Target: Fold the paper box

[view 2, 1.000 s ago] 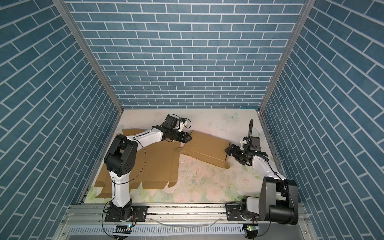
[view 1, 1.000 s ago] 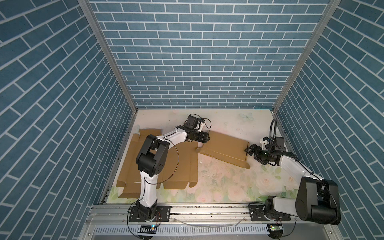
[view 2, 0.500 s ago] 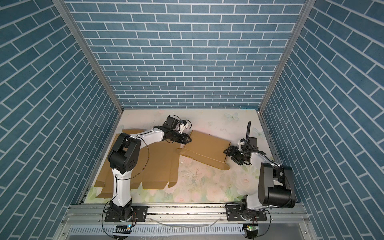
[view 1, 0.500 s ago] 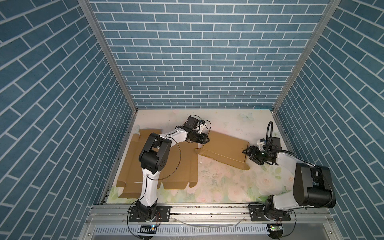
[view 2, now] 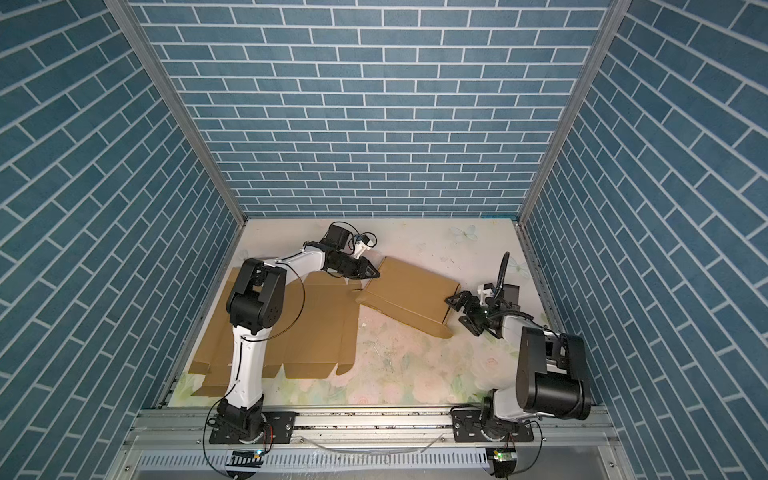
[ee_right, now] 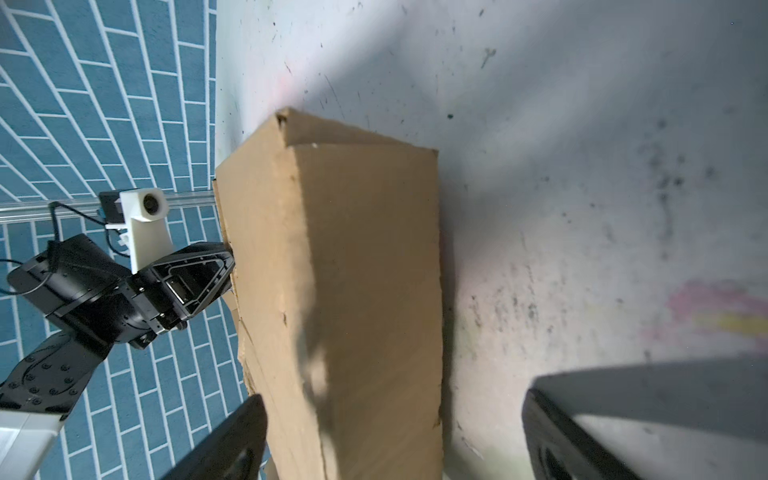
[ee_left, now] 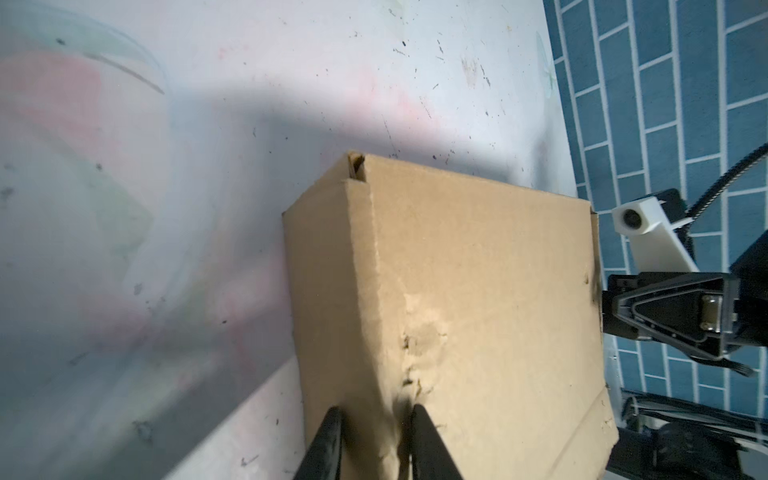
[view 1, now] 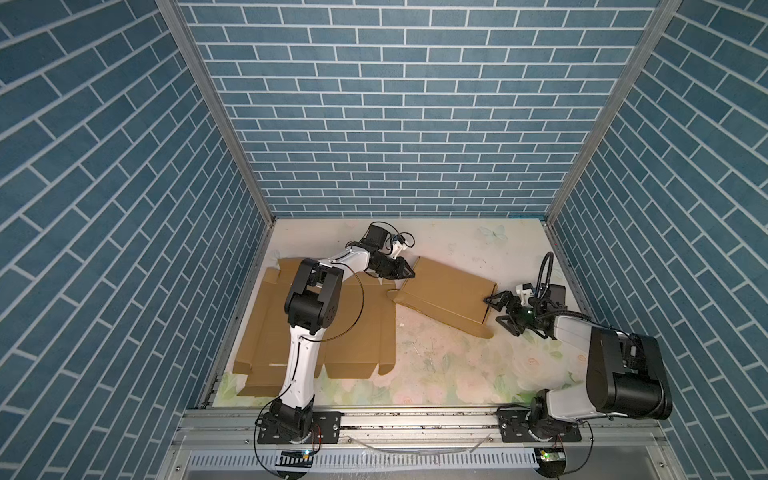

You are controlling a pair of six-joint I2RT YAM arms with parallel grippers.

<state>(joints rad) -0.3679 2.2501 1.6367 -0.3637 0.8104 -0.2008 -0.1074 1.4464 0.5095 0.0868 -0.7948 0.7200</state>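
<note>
- Paper box (view 1: 446, 293): part-folded, mid-worktop (view 1: 449, 365), place unchanged.
- Left tool (ee_left: 376, 415): clenched on box's creased end; spread a second ago.
- Right tool (view 1: 494, 309): released, wide, now closer to box's opposite end.

I'm looking into a robot test cell, probably a lab: blue brick-print panels (view 1: 395, 124) box in a floral tabletop (view 1: 436, 374). Left arm (view 1: 299, 353) and right arm (view 1: 623, 374) are bolted to an aluminium rail (view 1: 415, 419) up front.
</note>
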